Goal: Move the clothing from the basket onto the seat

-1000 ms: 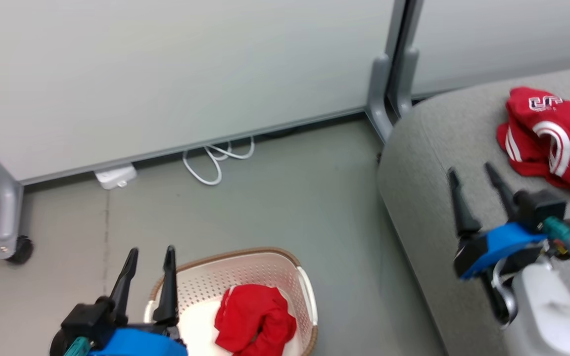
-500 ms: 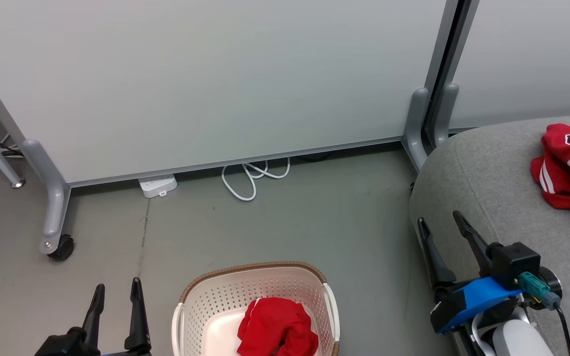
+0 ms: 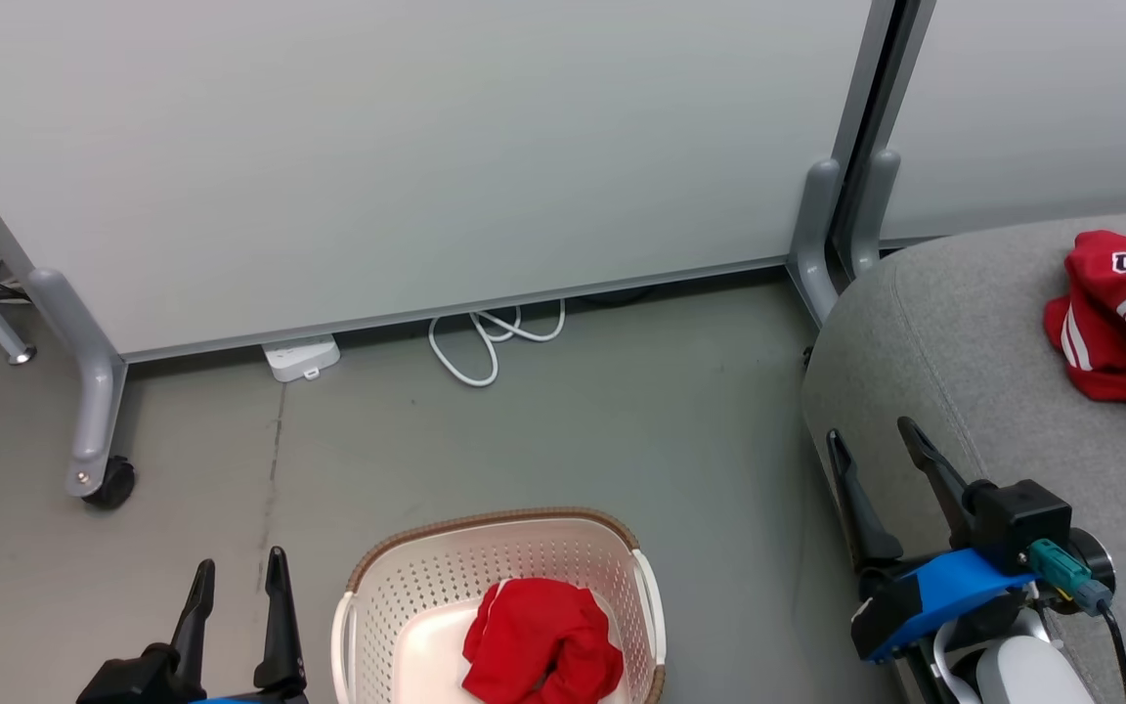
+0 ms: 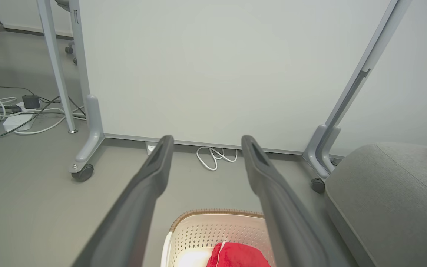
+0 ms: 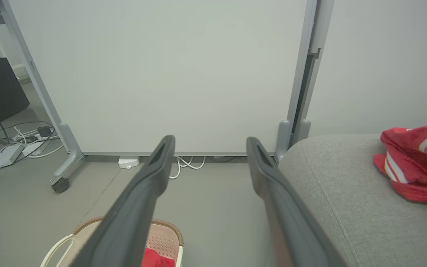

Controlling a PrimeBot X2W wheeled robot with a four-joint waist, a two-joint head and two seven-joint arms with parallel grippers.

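The cream basket (image 3: 372, 606) with its brown rim stands on the floor at the bottom centre, and a plain red garment (image 3: 541, 653) lies bunched in it. On the grey seat (image 3: 974, 372) at the right lies the striped red garment (image 3: 1115, 323) with a white logo. My left gripper (image 3: 238, 575) is open and empty, left of the basket. My right gripper (image 3: 874, 439) is open and empty beside the seat's rounded edge. The left wrist view has the basket (image 4: 198, 230) and red garment (image 4: 237, 255) below the fingers. The right wrist view shows the striped garment (image 5: 413, 167) on the seat (image 5: 347, 193).
White partition panels (image 3: 407, 147) on grey wheeled legs (image 3: 84, 401) stand behind. A white power strip (image 3: 301, 357) and coiled white cable (image 3: 490, 337) lie at the panel's foot. Grey floor (image 3: 573, 440) stretches between basket and panels. More cables and adapters (image 4: 9, 111) lie far left.
The head camera has swung left, shifting the whole picture. My right gripper has moved to the seat's edge, away from the striped garment; both stay open.
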